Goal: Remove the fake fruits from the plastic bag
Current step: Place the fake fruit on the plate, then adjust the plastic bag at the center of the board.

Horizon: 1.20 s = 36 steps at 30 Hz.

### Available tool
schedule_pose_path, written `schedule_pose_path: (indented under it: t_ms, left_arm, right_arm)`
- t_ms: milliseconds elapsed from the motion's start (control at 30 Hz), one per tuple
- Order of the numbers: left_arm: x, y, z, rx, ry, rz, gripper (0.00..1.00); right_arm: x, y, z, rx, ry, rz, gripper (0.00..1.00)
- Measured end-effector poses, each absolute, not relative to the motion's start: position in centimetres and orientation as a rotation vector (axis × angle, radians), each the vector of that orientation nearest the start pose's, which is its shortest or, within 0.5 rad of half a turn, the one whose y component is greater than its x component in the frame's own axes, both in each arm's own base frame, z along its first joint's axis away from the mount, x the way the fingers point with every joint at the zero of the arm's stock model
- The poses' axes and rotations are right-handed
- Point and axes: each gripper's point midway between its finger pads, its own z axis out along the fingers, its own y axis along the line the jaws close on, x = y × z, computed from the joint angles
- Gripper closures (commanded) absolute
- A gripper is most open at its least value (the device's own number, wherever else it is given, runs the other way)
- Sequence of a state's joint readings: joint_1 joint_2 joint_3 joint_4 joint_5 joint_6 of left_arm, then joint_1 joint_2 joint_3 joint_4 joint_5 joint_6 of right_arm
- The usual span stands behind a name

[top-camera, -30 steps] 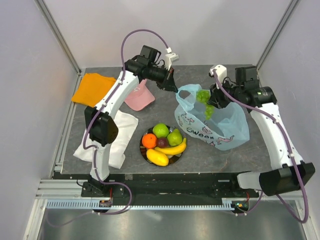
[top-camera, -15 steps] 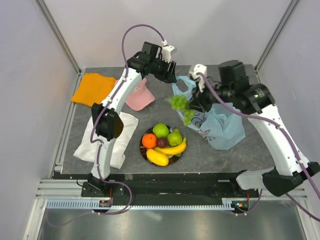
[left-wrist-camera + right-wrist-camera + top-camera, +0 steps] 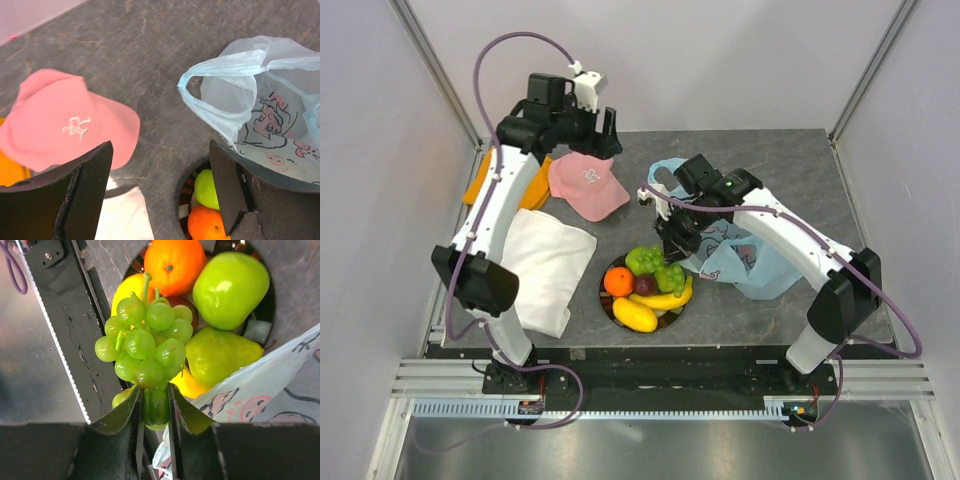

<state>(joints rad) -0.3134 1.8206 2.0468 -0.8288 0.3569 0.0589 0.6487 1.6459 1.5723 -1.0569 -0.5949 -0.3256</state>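
A bunch of green grapes (image 3: 145, 335) hangs from my right gripper (image 3: 155, 405), which is shut on its lower end. In the top view the right gripper (image 3: 672, 245) holds the grapes (image 3: 668, 276) just over the dark plate (image 3: 606, 300). On the plate lie an orange (image 3: 172, 260), green apple (image 3: 230, 282), green pear (image 3: 220, 355), yellow mango-like fruit (image 3: 634, 314) and banana (image 3: 665, 297). The light-blue plastic bag (image 3: 760, 262) lies slumped to the plate's right. My left gripper (image 3: 160, 190) is open and empty, raised above the table between the pink cap and the bag's handle (image 3: 200, 100).
A pink cap (image 3: 588, 185) lies at the back left, with an orange cloth (image 3: 478, 182) partly behind the left arm. A white folded cloth (image 3: 545, 270) lies left of the plate. Grey walls and metal posts enclose the table.
The left gripper let go of the bag handle, opened and swung back left toward the cap. The right gripper carried the grapes out of the bag, leftward to over the plate.
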Motion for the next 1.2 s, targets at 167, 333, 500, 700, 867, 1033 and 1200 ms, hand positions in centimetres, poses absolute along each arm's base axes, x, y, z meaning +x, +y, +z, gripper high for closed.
schedule_pose_path:
  t_ms: [167,333,500,700,867,1033,1200]
  left_arm:
    - [42.5,-18.5,33.1,0.572,2.067,-0.517,0.16]
    - [41.9,-18.4,31.9,0.578,2.099,-0.529,0.17]
    - [41.7,-18.1,30.8,0.576,2.128,-0.53,0.17]
    - [41.1,-17.8,30.4,0.579,2.137,-0.529,0.17]
    - [40.7,-17.9,30.9,0.588,2.124,-0.545,0.17]
    - [40.6,-17.9,31.0,0.59,2.121,-0.552,0.17]
    - [40.6,-17.9,31.0,0.59,2.121,-0.553,0.17]
  right_arm:
    - [22.4,28.5,17.5,-1.372,2.364,0.898,0.7]
    - [22.1,29.8,16.4,-1.403,2.371,0.871,0.68]
    - [22.2,30.4,13.4,-1.43,2.435,0.79,0.39]
    - [23.0,29.9,12.5,-1.426,2.462,0.71,0.02]
    - [23.7,29.9,14.4,-1.416,2.425,0.699,0.02]
    - [23.5,28.6,17.4,-1.393,2.358,0.687,0.02]
    - [25.0,24.1,17.1,-1.265,2.426,0.586,0.02]
